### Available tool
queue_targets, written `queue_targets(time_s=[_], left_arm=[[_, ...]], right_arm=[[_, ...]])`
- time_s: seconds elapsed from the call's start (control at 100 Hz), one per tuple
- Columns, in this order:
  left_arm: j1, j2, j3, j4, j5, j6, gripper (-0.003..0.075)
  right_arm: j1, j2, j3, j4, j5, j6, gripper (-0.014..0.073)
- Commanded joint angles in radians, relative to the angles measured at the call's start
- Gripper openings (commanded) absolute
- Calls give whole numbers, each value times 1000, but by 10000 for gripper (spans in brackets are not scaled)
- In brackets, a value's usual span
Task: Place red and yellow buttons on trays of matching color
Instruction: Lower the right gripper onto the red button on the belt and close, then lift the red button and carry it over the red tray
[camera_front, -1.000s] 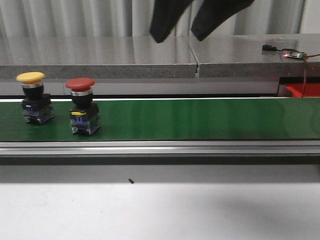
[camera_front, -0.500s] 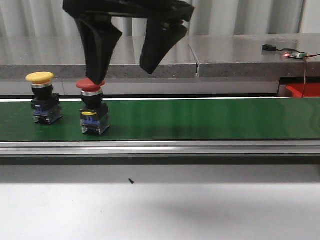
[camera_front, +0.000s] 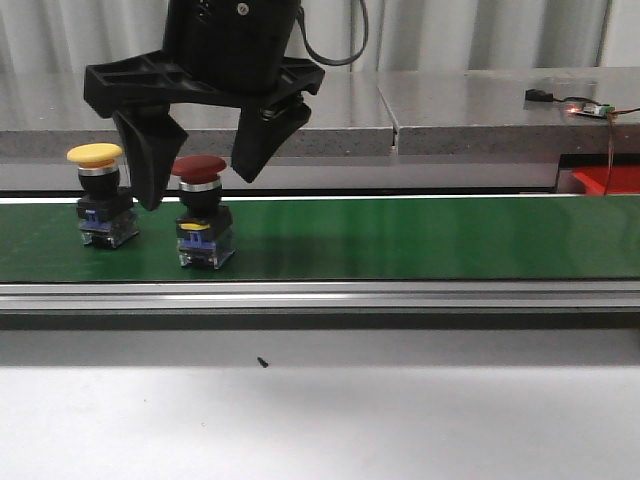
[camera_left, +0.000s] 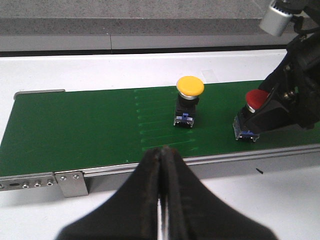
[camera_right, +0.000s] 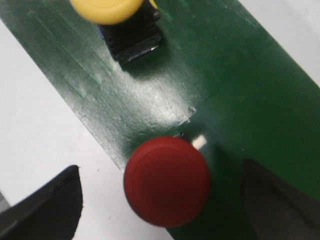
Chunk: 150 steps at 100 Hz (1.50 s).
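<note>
The red button (camera_front: 198, 167) sits between the wide-spread fingers of the right hand (camera_front: 198, 185), untouched.

Even light; right wrist view blurry, belt (camera_right: 165, 100) glare.

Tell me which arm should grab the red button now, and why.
The right. Its gripper hangs open with a finger on either side of the red button on the green belt, so closing should grip it. The left gripper is shut and sits off the belt's edge.
</note>
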Motion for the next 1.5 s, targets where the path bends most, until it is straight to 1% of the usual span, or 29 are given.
queue_targets(time_s=[0.0, 0.07, 0.19, 0.26, 0.31, 0.36, 0.6, 0.74, 0.95, 1.16, 1.34, 1.49], left_arm=[[-7, 6, -27, -10, -78, -8, -19], [-7, 6, -27, -10, -78, -8, -19], [-7, 6, -27, -10, -78, -8, -19], [-7, 6, -27, -10, -78, -8, -18], [-7, 6, -27, -10, -78, -8, -19], [-7, 6, -27, -10, -78, -8, -19], [-7, 6, -27, -10, -78, -8, -19], [-7, 6, -27, -10, -78, -8, -19], [-7, 6, -27, -10, -78, -8, -19], [-7, 6, -27, -10, -78, -8, -19], [-7, 6, -27, -10, -78, -8, -19], [-7, 6, -27, -10, -78, -8, -19]], right_arm=[[-11, -50, -35, -5, -61, -12, 603], [-15, -45, -35, -5, -60, -12, 524], [-15, -45, -35, -4, -62, -12, 314], [-15, -45, -35, -4, -61, -12, 210], [-15, -45, -35, -4, -60, -12, 160], [-15, -48, -35, -4, -60, -10, 136], [-54, -109, -35, -28, -32, 75, 133], [-111, -164, -32, -78, 2, 142, 132], [-213, -249, -22, -98, 60, 146, 132], [-338, -364, 93, -112, 42, 146, 132], [-473, -464, 214, -116, -3, 146, 132], [-596, -528, 270, -116, -6, 146, 132]])
